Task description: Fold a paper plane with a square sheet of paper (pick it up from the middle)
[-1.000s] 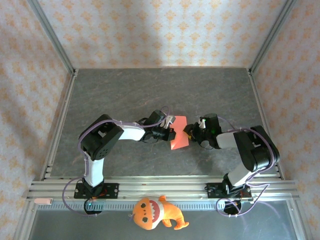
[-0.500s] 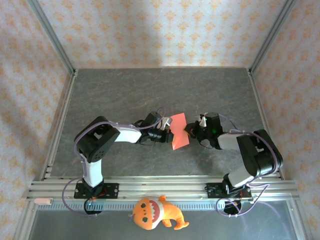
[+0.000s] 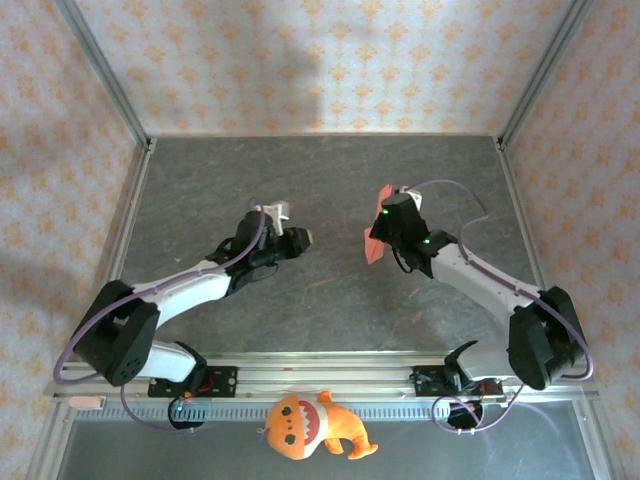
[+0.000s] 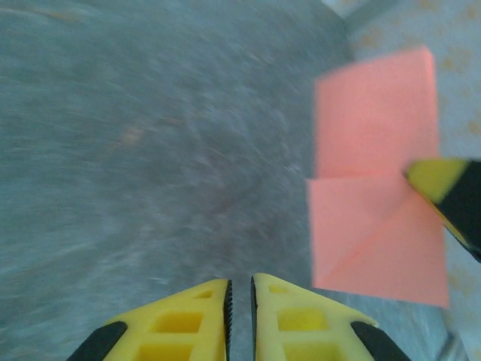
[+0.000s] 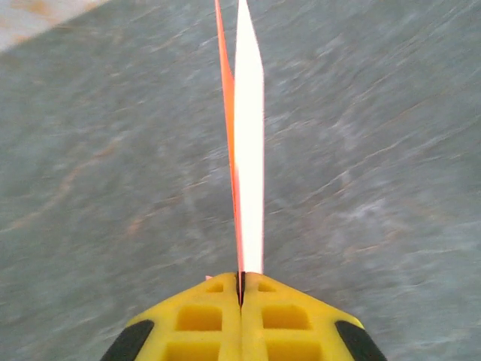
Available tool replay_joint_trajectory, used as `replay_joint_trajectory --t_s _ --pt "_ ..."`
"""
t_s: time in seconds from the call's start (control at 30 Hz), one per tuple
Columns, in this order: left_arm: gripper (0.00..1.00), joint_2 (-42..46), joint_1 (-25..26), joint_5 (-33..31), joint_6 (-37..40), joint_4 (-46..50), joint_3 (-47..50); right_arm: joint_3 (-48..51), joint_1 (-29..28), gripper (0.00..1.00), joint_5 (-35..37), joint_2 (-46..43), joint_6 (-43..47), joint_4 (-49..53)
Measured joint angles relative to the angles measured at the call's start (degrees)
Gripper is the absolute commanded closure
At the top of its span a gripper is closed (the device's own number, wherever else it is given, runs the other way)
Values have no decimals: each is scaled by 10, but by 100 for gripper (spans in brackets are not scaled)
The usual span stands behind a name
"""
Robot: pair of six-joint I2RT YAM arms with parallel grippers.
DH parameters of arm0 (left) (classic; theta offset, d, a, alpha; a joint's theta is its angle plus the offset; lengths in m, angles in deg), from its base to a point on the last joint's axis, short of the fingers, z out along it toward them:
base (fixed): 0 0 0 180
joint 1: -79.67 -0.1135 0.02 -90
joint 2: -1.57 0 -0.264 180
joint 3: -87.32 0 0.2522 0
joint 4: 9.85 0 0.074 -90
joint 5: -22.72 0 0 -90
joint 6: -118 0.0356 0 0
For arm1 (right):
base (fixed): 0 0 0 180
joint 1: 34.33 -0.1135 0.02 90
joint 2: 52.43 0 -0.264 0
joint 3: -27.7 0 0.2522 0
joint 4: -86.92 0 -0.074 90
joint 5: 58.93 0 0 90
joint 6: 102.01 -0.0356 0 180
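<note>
One orange plush toy [image 3: 310,428] lies at the near edge, past the arm bases. Further in, the left tool [image 3: 298,240] hangs over the worktop [image 3: 330,180] w/ jaws almost touching, nothing between them. Opposite & well apart, the right tool [image 5: 240,278] pinches the square sheet of paper [image 4: 372,226] tight. It's partly folded, creased, held edge-on.
</note>
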Motion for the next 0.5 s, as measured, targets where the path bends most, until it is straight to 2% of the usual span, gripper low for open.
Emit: replay_joint_trajectory --t_s 0.13,0.23,0.37,0.5 --pt "81 55 -47 -33 -27 12 57 -50 -41 97 149 63 33 87" --pt "80 93 -68 -53 -35 30 80 -68 -54 97 224 103 49 138" --pt "79 136 -82 -71 -45 44 95 -87 -74 97 281 156 60 184" --pt "79 167 -88 -87 -50 49 103 -134 -122 96 296 249 56 226"
